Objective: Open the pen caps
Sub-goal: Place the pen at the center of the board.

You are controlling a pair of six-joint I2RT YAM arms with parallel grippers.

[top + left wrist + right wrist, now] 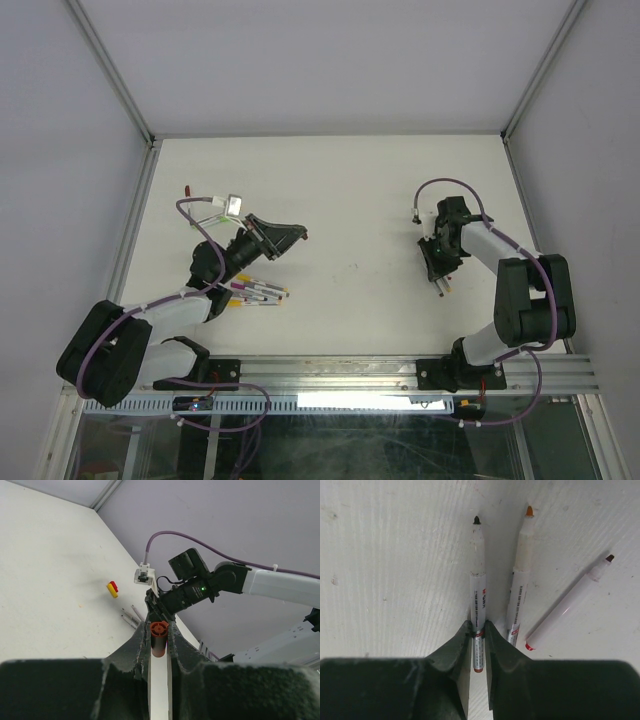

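Nearest stock: a cluster of pens [258, 292] lies on the table [350, 180] at about 8 o'clock from its centre, just beside the left forearm. Coloured ends show, so I judge them capped.
Right gripper [478, 630]: fingers clamped on the black-tipped pen [477, 570] low on its barrel, with the bare nib pointing to 12 o'clock in the wrist view.
Beside it: the orange-tipped pen [520, 580] at 3 o'clock, near but apart. The brown-tipped pen [570, 602] lies further out, slanted towards 2 o'clock. Both are uncapped and flat on the table.
Left gripper [159, 630]: closed on the orange cap [159, 642], open end facing away, raised off the table.
Far items: a yellow cap [114, 592] and a red cap [113, 585] touching each other, at 10 o'clock from the left fingertips.
Handling, judged: pens are light, stiff and smooth, and roll readily. Take the barrel mid-length with one gripper and the cap square-on with the other, then pull along the axis.
Obstruction, judged: the left forearm crowds the capped cluster, and the pens there lie close together, so singling one out needs care.
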